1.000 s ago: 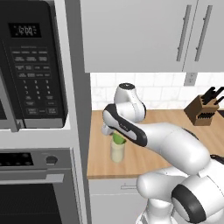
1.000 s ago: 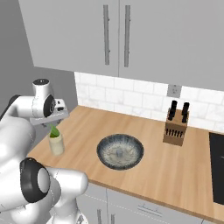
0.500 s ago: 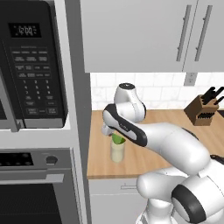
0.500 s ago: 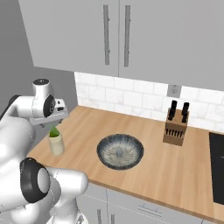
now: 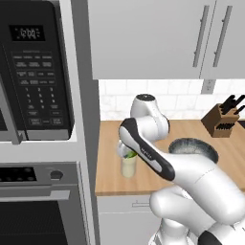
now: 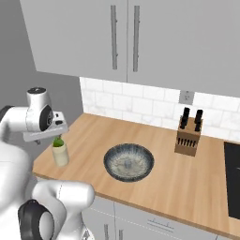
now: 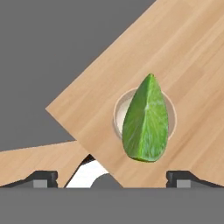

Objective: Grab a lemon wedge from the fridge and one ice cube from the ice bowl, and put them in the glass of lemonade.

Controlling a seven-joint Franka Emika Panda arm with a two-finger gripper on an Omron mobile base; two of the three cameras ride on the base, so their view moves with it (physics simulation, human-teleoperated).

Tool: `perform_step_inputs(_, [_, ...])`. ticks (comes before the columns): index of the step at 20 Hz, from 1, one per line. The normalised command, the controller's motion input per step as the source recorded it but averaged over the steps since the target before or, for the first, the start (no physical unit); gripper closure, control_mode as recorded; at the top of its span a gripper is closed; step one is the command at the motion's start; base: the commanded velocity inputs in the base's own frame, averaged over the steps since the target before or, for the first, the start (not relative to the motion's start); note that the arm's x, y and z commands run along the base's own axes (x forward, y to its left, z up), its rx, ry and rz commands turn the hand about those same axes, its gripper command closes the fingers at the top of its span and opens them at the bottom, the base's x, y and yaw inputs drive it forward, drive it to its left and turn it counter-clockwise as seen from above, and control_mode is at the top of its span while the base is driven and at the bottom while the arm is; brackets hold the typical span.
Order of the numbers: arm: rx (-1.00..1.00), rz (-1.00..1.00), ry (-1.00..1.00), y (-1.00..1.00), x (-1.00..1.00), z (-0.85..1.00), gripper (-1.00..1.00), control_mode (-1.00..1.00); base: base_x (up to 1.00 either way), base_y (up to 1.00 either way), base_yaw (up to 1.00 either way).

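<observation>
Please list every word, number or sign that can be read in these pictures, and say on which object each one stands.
Microwave display: pale digits, too blurred to read.
Microwave keypad: rows of small button labels, too small to read.
Oven panel beside the knob: faint marks, unreadable.
Lemon wedge, glass of lemonade, ice bowl, knife block: no text.

I count one lemon wedge [image 7: 146,120], one glass [image 6: 60,153], one bowl [image 6: 128,161], one knife block [image 6: 188,137], one microwave [image 5: 36,72].
</observation>
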Motion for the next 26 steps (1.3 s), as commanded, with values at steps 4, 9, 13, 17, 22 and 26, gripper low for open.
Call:
perform_step_inputs(4, [0.00,0.00,-0.01,-0.16,-0.56,0.00,-1.00,-1.00,0.00,0.00,0.00])
perform_step_inputs(9, [0.02,-0.01,0.00,-0.62,-0.14,0.00,-1.00,-1.00,0.00,0.00,0.00])
perform_step_inputs(13, [0.03,-0.07,0.01,-0.80,0.00,0.06,-1.00,-1.00,0.00,0.00,0.00])
perform_step_inputs(17, [0.00,-0.21,0.19,-1.00,0.21,0.25,-1.00,-1.00,0.00,0.00,0.00])
perform_step_inputs(22, [-0.02,-0.19,0.30,-1.00,0.55,0.07,-1.00,-1.00,0.00,0.00,0.00])
perform_step_inputs(26, [0.00,-0.17,0.38,-1.00,0.88,-0.03,-1.00,-1.00,0.00,0.00,0.00])
